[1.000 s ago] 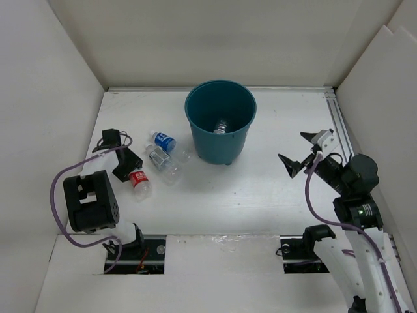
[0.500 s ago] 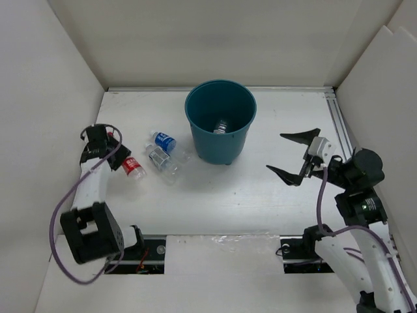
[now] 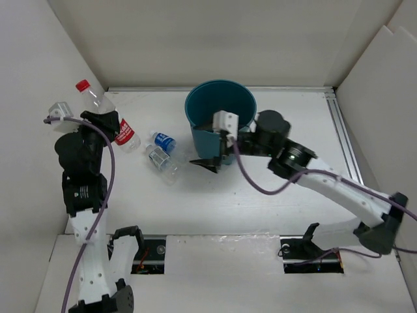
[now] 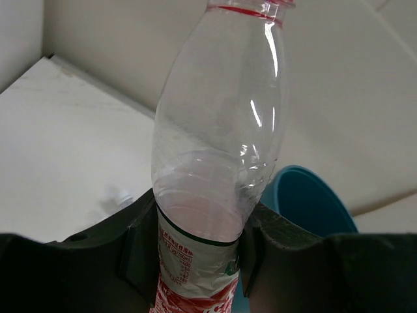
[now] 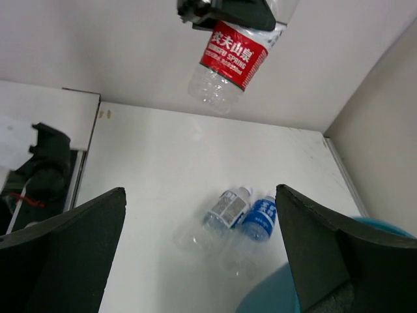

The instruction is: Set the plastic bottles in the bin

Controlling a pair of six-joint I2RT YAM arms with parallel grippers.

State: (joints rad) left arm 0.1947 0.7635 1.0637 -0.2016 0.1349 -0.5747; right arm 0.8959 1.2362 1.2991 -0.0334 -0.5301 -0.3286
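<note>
Left gripper (image 3: pixel 109 125) is clamped around the middle of the red-labelled bottle (image 3: pixel 103 109). It holds the bottle clear of the table (image 3: pixel 293 111), tilted with the red cap uppermost, well to the left of the teal bin (image 3: pixel 205 104). Right gripper (image 3: pixel 210 151) hangs just at the bin's near-left side, its jaws spread wide with nothing between them. Blue-labelled bottle (image 3: pixel 163 141) and grey-labelled bottle (image 3: pixel 160 160) lie side by side on the table, between the two grippers and just left of the bin.

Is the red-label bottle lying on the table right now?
No, the left claw holds the red-label bottle up in the air.
</note>
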